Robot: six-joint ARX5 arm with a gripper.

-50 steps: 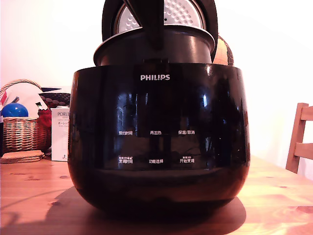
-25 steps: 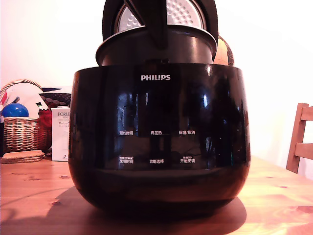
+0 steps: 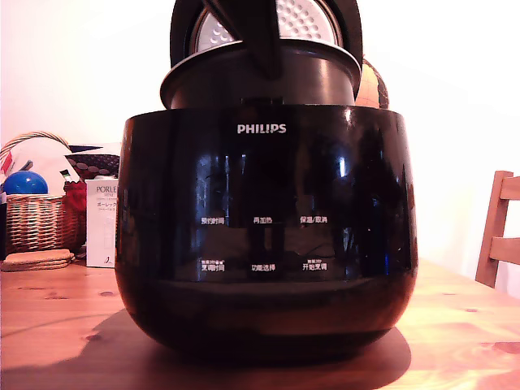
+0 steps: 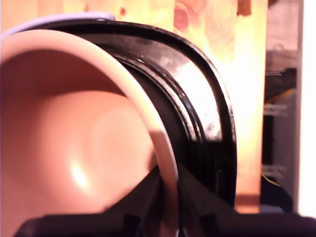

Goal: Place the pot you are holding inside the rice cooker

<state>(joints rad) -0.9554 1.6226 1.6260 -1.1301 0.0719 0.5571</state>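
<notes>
End effector point(image 4: 168, 207) is pinching the thin flared rim of the round dark grey metal pot point(image 3: 260, 77), 1 finger inside the wall, 1 outside. In the wrist view the pot's interior reads pinkish under the warm light. Exterior view: the dark arm link comes down at the pot's near rim, roughly centre.

Pot sits partway down in the large glossy black rounded rice cooker point(image 3: 264, 236) with the white PHILIPS logo. Its upper wall and rim stand proud of the cooker's top edge, rim looks slightly tilted. Hinged lid with white dimpled inner plate point(image 3: 305, 16) is open behind it.

Step in hand, my read: lowering, not seated yet.

Next move calls for a straight descent with the rim levelled, wall clear of the cooker's inner ring, then release once the rim lands on it.

Cooker stands on a wooden table point(image 3: 455, 325).
</notes>
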